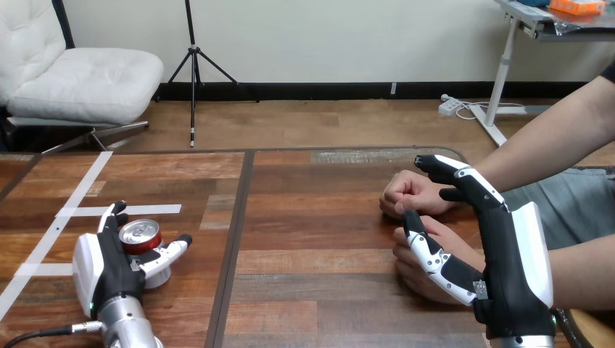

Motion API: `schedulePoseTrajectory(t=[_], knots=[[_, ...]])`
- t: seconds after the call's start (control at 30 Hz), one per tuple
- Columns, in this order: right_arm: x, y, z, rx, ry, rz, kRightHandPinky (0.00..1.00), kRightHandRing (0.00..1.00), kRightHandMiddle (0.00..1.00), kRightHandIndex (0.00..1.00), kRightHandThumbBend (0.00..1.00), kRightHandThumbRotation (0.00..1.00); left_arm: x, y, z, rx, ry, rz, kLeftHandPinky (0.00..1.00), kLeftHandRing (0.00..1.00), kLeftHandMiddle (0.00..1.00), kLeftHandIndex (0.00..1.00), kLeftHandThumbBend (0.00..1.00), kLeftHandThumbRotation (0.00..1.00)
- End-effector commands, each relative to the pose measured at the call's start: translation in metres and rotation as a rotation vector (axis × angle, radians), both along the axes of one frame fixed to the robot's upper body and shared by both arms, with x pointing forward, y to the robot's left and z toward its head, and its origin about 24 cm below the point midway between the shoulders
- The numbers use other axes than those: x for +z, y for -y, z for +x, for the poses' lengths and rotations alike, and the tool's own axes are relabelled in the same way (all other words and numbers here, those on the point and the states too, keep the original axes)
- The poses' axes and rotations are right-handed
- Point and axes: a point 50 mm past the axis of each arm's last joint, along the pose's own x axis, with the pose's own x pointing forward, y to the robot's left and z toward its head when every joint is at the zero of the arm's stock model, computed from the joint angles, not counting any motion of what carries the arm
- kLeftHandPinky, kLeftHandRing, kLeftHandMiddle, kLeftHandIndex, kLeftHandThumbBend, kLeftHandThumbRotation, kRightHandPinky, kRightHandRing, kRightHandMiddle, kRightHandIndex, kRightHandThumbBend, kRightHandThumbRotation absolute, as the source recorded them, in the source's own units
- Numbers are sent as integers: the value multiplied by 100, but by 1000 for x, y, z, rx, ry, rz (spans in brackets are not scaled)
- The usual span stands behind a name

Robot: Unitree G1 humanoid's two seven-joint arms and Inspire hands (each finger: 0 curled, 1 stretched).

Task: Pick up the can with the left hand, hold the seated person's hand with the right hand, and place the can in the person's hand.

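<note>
Can (139, 233) stands upright on the table (312, 239), at about 8 o'clock of the tabletop as we look across it. Its base appears to rest on the wood, so we judge it not yet lifted.

Left hand (109, 264): open around the can, not yet closed on it. The fingers (116, 214) come round the can's 9 o'clock side and the thumb (172, 248) crosses its 4 o'clock side. The can sits at roughly 1 o'clock from the palm, inside the open hand. We read this as the set-up for the pickup grasp, placed low on the body so that the can's top is left free.

Right hand (508, 261): spread wide, at 4 o'clock of the tabletop. Its thumb (434, 255) hovers above the person's near hand (419, 281). Its fingers (464, 180) reach toward 12 o'clock, over the wrist behind the person's far hand (406, 194). We see no fingers curled round either hand, so we log neither contact nor a hold.

Both of the person's hands are loosely fisted on the table. A palm will have to open before the can goes in.

Can and the person's hands are well apart; from the can they lie at 3 o'clock. We judge the carry to be a long sideways one across the table's centre seam.
</note>
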Motion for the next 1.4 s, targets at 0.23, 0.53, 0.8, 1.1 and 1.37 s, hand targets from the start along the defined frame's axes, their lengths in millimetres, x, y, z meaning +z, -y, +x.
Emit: schedulePoseTrajectory(t=[0.23, 0.53, 0.8, 1.1, 1.37], knots=[[19, 0, 6, 4, 92, 10, 72, 78, 78, 75, 35, 3, 13, 3, 16, -6, 33, 2, 66, 74, 76, 77, 76, 0], [20, 1, 6, 1, 92, 5, 72, 77, 77, 74, 35, 2, 11, 2, 14, 13, 44, -14, 53, 57, 60, 67, 73, 0], [20, 2, 6, 1, 92, 1, 71, 77, 77, 74, 35, 2, 9, 2, 10, 14, 43, 38, 48, 48, 50, 55, 68, 0], [20, 2, 6, 0, 88, 1, 70, 76, 77, 74, 35, 2, 6, 2, 9, 16, 37, 27, 46, 46, 49, 52, 68, 0], [20, 1, 6, 1, 89, 2, 69, 76, 77, 74, 35, 2, 5, 3, 7, 9, 40, 24, 42, 45, 50, 52, 67, 0]])
